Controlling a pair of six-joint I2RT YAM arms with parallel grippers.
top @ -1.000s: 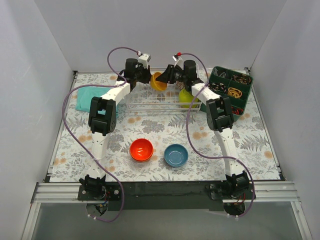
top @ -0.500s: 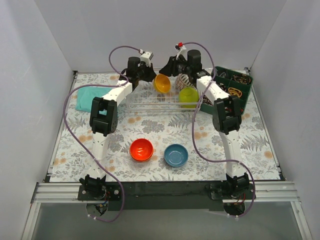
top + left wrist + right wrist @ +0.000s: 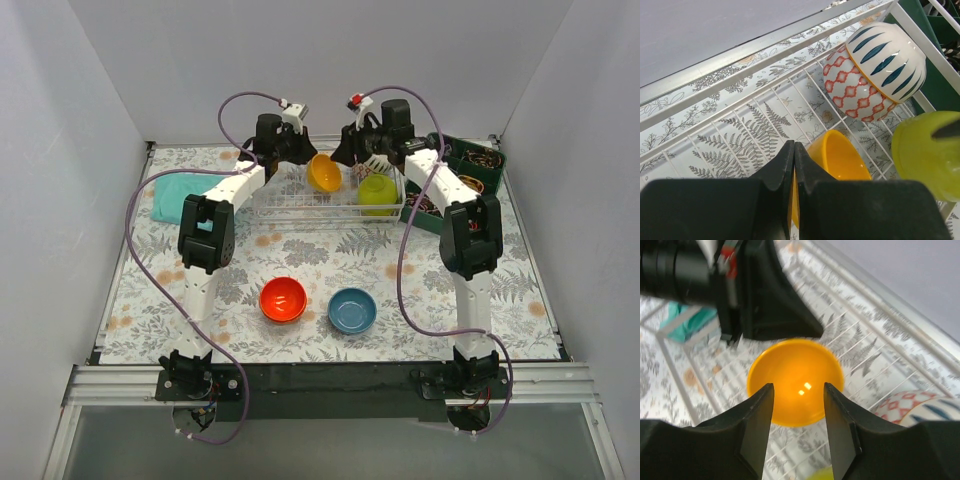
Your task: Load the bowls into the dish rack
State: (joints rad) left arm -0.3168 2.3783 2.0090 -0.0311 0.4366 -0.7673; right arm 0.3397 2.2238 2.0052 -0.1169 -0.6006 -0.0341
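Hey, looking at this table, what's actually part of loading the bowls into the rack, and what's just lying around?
Part of the job: rack; orange bowl, green bowl and patterned bowl at the rack; red bowl and blue bowl out on the table.

Just lying about: green tray of small items; teal cloth.

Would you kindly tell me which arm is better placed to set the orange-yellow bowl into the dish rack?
The left. The left fingers are shut on the rim of the orange-yellow bowl over the dish rack, while the right fingers stand open and grip nothing.
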